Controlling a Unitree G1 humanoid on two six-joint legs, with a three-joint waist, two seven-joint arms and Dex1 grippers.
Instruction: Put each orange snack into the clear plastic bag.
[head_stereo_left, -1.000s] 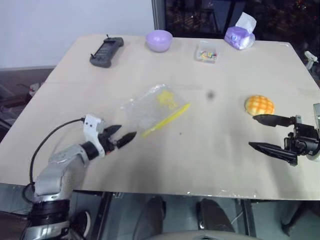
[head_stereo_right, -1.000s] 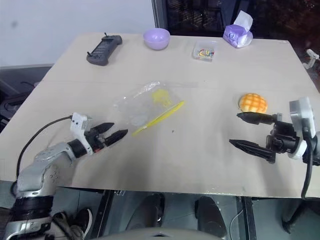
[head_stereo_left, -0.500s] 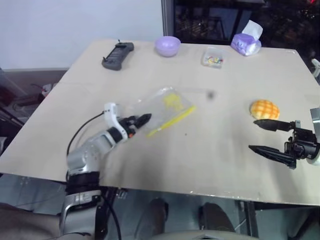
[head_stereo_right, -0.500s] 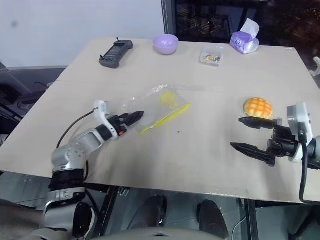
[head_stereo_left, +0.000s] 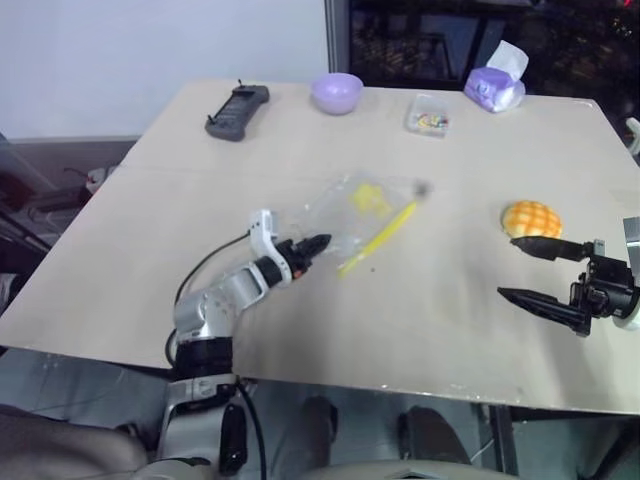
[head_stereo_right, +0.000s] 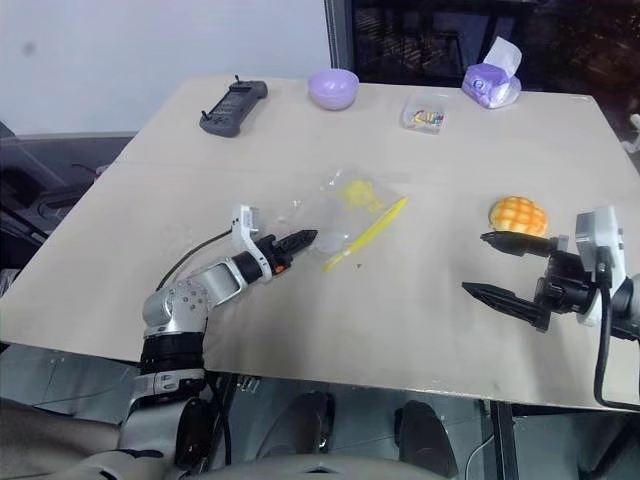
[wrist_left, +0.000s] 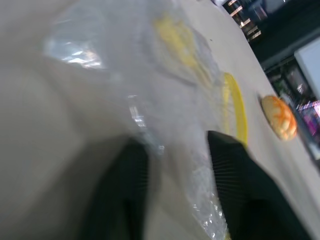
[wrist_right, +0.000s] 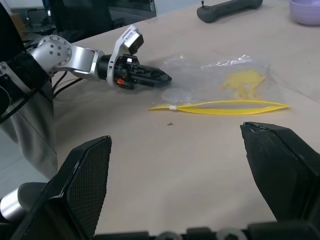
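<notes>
Beige table: left pincer closes on clear plastic bag.

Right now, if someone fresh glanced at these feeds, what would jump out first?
Probably the left gripper at mid-table, its fingers at the near edge of the clear plastic bag, whose yellow strip runs along its right side. Next, the orange snack lying bare on the table at the right, just beyond the right gripper, whose fingers stand wide open.
</notes>
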